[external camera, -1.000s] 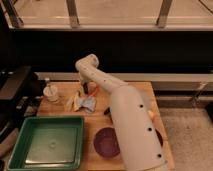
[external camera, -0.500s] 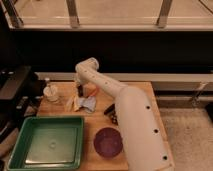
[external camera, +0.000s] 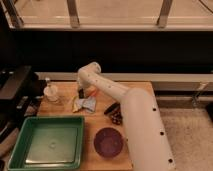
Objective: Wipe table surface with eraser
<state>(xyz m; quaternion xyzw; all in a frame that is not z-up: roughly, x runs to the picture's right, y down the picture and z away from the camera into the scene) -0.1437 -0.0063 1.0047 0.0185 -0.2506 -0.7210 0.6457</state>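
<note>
Reaching over table surface (external camera: 62, 109) | claw (external camera: 81, 93) closed near cloth (external camera: 86, 104) | dark wall (external camera: 125, 55) behind

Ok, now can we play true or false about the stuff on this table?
1. The green tray sits at the front left of the table. True.
2. The purple bowl is inside the tray. False: it stands on the wood, right of the tray.
3. The gripper is low over the back of the table, just behind the blue-grey cloth. True.
4. The gripper is wide open. False: it is shut.
5. The small bottle stands at the table's right edge. False: it is at the back left.
</note>
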